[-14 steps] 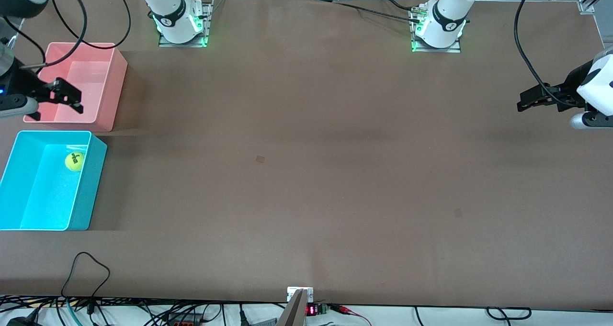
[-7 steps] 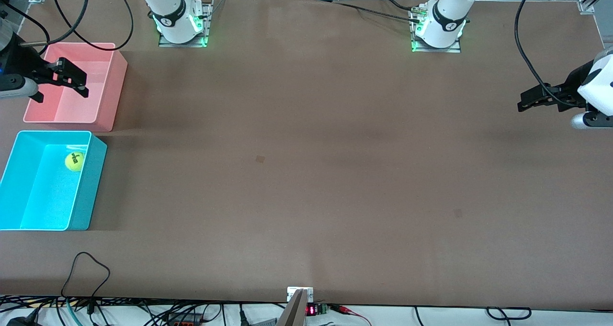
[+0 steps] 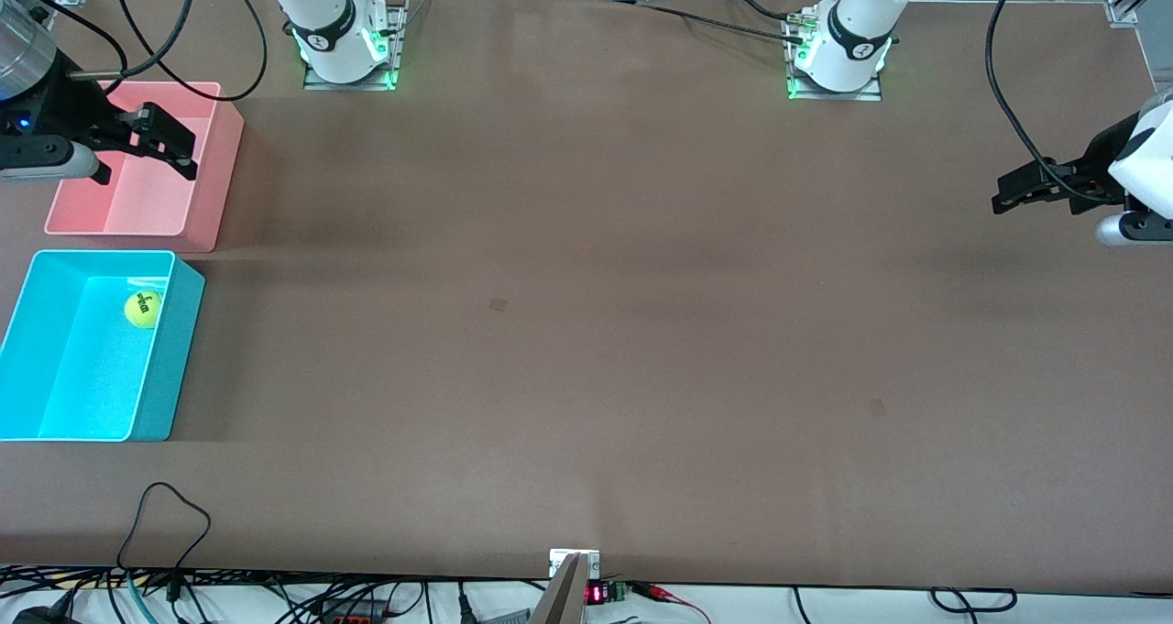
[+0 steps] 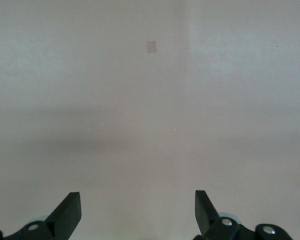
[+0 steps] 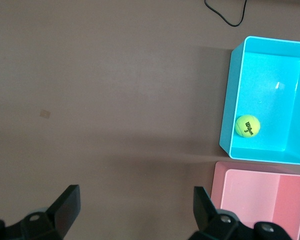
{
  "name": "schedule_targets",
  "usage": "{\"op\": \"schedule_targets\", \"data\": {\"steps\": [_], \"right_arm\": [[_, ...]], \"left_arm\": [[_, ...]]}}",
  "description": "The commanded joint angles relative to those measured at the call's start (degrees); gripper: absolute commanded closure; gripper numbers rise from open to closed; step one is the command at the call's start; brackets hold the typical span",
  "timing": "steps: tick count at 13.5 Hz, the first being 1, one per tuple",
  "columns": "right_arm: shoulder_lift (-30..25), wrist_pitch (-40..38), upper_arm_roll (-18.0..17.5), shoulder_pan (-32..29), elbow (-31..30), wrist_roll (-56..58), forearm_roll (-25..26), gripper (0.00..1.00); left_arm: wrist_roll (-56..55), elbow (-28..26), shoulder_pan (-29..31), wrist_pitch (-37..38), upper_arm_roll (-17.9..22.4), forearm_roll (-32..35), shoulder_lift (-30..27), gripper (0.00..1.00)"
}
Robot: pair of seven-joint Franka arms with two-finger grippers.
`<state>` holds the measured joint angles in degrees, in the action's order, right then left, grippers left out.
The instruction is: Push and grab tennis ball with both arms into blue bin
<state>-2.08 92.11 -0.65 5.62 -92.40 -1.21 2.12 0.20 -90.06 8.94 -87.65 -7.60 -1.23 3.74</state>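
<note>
**Ball at rest in the blue bin, both grippers empty**

Nearest the front camera, at the right arm's end of the surface (image 3: 586, 331), stands the blue bin (image 3: 18, 331). The ball (image 3: 143, 309) lies on its floor, in the corner farthest from the camera and close to the wall that faces the middle of the surface. From how things lie, the task looks done.

Just beside the blue bin, farther from the camera, is the pink bin (image 3: 220, 161). The right gripper (image 3: 142, 147) hangs over it with nothing held; the right wrist view shows its fingers (image 5: 65, 205) spread wide apart.

At the other end, the left gripper (image 3: 1003, 195) is above bare surface, waiting, its fingers (image 4: 69, 212) likewise wide apart and empty.

The ball is probably light, with a fuzzy felt cover that grips well and gives slightly under pressure. It rolls freely, so a push needs something to stop it. A hold is best taken across its middle, one finger on each side.
</note>
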Motion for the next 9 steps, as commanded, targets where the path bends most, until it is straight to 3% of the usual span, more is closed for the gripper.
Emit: {"op": "schedule_targets", "data": {"steps": [1,9], "right_arm": [[2.25,-1.41,0.65,0.45,2.05,-0.55,-0.10,0.00],[5.41,-1.23,1.35,0.62,2.57,-0.46,-0.45,0.00]], "left_arm": [[0.16,1.02,0.03,0.81,-0.22,-0.09,-0.13,0.00],[3.47,1.29,-0.15,0.90,-0.57,0.44,-0.40,0.00]]}}
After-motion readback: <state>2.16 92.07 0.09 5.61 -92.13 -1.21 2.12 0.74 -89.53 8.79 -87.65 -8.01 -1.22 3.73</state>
